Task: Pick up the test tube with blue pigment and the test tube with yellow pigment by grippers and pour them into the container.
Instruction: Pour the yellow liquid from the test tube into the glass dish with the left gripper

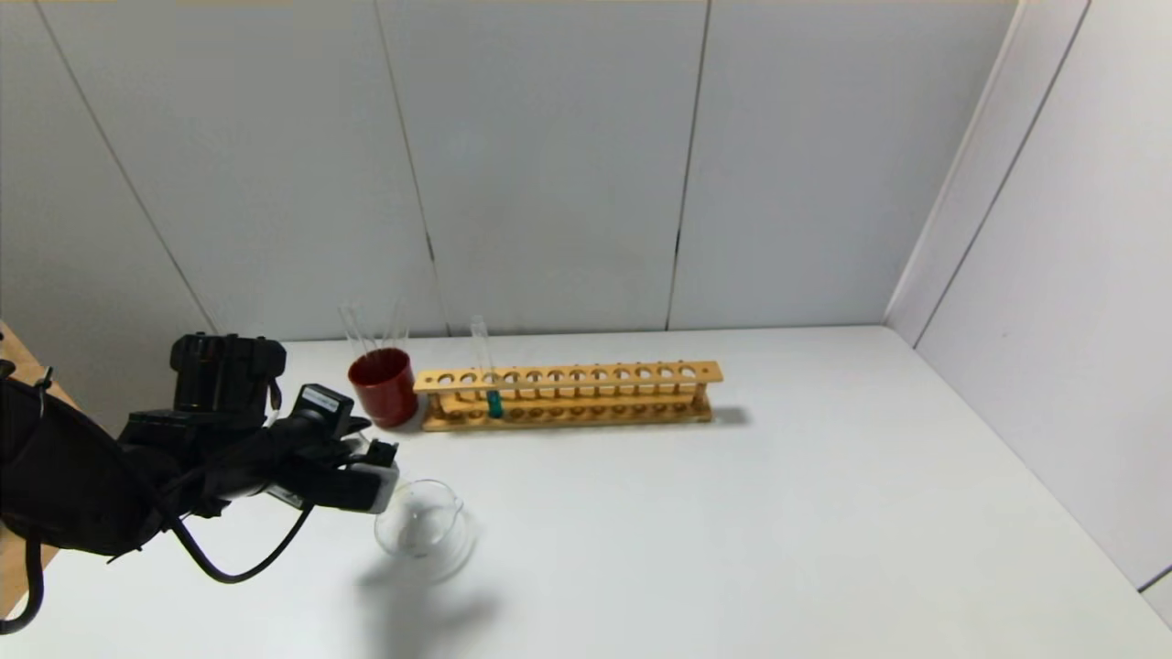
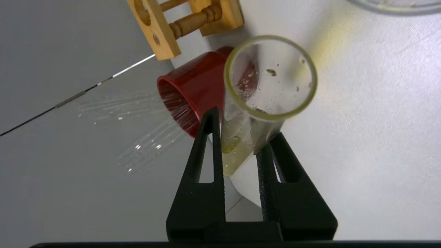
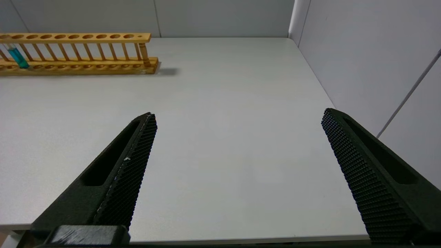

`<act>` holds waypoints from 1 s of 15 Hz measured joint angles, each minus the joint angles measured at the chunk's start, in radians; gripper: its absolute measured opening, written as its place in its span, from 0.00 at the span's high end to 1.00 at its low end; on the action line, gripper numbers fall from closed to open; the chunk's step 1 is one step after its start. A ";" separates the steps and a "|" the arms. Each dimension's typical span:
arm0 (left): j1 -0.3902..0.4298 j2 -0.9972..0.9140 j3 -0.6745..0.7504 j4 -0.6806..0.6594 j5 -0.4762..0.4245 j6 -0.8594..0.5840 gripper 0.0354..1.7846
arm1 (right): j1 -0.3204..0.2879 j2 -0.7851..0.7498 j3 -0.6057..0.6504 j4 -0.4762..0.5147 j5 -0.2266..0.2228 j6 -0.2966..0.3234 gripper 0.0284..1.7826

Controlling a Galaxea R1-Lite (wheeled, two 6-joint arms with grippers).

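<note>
One yellow tube (image 2: pixel 267 89) tilted in left pincer (image 2: pixel 239 137), mouth toward beaker (image 1: pixel 423 529)

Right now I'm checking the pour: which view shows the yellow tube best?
The left wrist view: the yellow tube is at its middle, mouth toward the camera, clamped in the left gripper. In the head view that gripper hides it; the right wrist view misses it.

Glossy wooden rack (image 1: pixel 568 395), matt table (image 1: pixel 778 513)
</note>
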 joint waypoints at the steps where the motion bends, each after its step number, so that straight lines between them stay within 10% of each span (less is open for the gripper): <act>1: -0.006 0.008 -0.001 0.000 0.001 0.000 0.84 | 0.000 0.000 0.000 0.000 0.000 0.000 0.02; 15: -0.044 0.041 0.011 -0.076 0.072 0.102 0.84 | 0.000 0.000 0.000 0.000 0.000 0.000 0.02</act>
